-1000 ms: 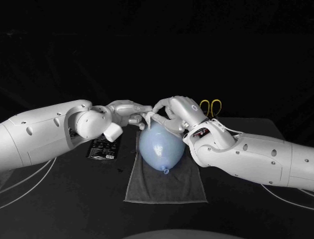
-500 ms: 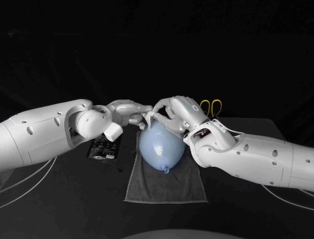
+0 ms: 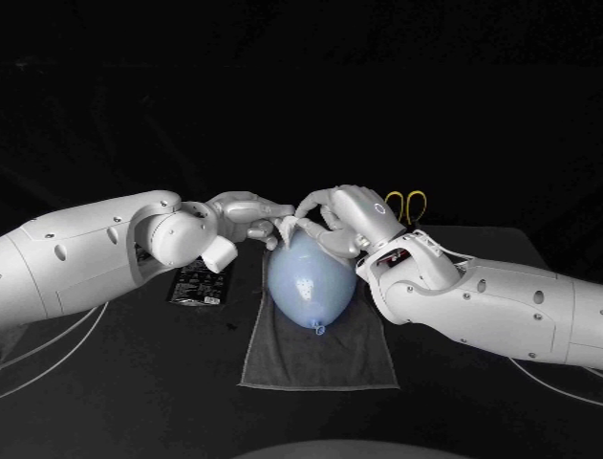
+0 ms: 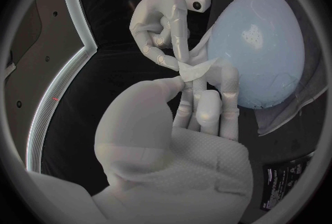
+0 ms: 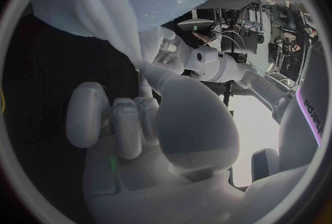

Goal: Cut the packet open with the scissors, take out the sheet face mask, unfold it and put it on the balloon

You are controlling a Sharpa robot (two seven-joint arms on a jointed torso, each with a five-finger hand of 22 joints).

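A: Where is the sheet face mask (image 4: 195,71)?

B: It is at the far end of the balloon (image 3: 308,282). The left hand (image 3: 247,215) and the right hand (image 3: 340,218) both pinch its edge there.

A: And the balloon?

B: It lies on a grey towel (image 3: 281,359) on the worktop (image 3: 108,382).

A: The 2 other things?

B: The packet (image 3: 198,284) is just left of the towel. The scissors (image 3: 404,204) are far right, behind the right hand.

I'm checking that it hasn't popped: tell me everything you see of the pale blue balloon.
The pale blue balloon is fully inflated, egg-shaped and glossy. It lies on a dark grey cloth, its knotted neck towards the robot. At its far end the left hand and right hand pinch a thin white sheet.
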